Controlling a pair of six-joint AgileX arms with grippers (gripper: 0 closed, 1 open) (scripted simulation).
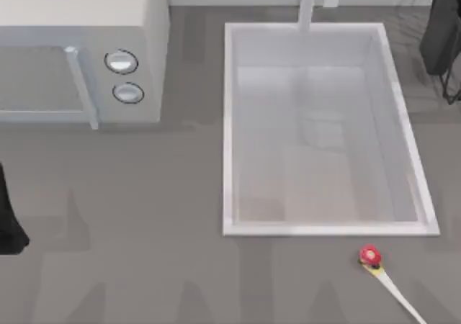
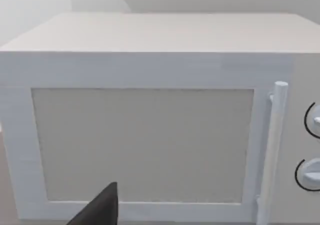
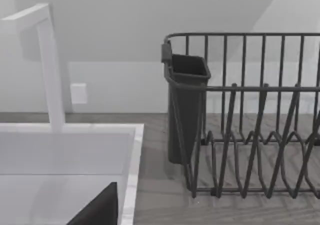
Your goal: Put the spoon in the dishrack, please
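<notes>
The small spoon [image 1: 380, 272] with its round red head, yellow neck and long thin white handle lay flat on the smooth grey table [image 1: 144, 230], just in front of the white rectangular sink basin [image 1: 229, 122] near its right front corner, handle slanting toward the table's front right edge. The dishrack of thin dark grey wires [image 3: 250, 135], a dark cup-shaped holder [image 3: 185, 105] clipped to its corner, stood just right of the basin at the back. The left arm [image 1: 9, 223] was parked at the table's left edge facing the boxy white microwave [image 2: 150, 110] and the right arm [image 1: 443, 29] sat off to the right facing the rack; I cannot tell how either pincer stood.

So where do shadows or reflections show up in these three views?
Top view: faint reflections on the sink floor, soft shadow below the microwave. Right wrist view: the dishrack wires cast thin shadows on the counter. Left wrist view: even light, no glare.
</notes>
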